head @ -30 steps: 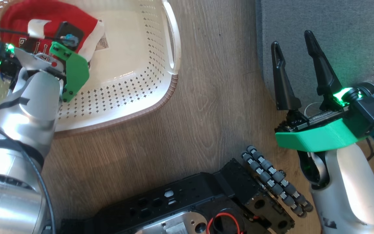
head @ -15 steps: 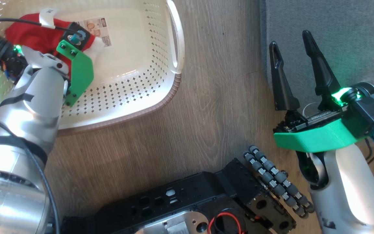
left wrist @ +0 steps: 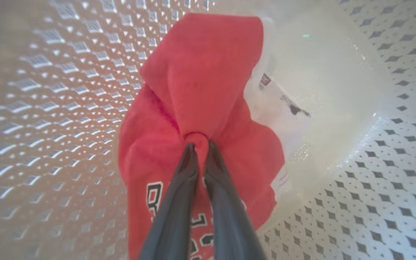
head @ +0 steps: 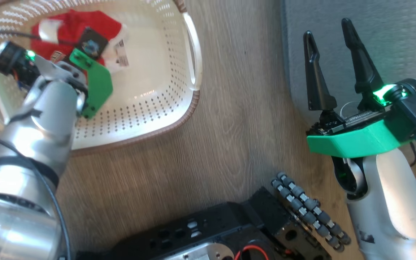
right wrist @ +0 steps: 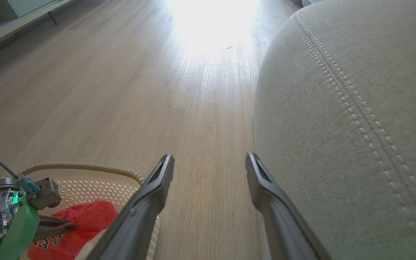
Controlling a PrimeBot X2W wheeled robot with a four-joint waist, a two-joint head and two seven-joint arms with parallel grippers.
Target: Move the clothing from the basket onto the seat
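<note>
A red garment (left wrist: pixel 200 72) with white trim and dark lettering lies bunched in the cream perforated basket (head: pixel 139 112). My left gripper (left wrist: pixel 200 145) is shut on a fold of it, and the cloth drapes down around the fingers. In the head view the clothing (head: pixel 74 29) sits at the basket's far left, partly under my left wrist. The right wrist view shows the clothing (right wrist: pixel 85 220) pinched by the left gripper (right wrist: pixel 71 227) inside the basket. My right gripper (head: pixel 326 29) stands open and empty at the edge of the grey seat (head: pixel 392 36). From the right wrist, the right gripper (right wrist: pixel 209 159) points along the seat's (right wrist: pixel 338 126) stitched corner.
Wood floor (head: pixel 237 119) runs between the basket and the seat. My black base (head: pixel 229 231) and its roller wheel (head: pixel 309 209) lie at the bottom. A label sticker (head: pixel 121 54) lies on the basket floor. A low cabinet (right wrist: pixel 20 11) stands far off.
The whole head view has shifted, so the camera moved. The red garment has gathered into a tighter bunch at my left gripper, uncovering the label. My right gripper keeps its open pose.
</note>
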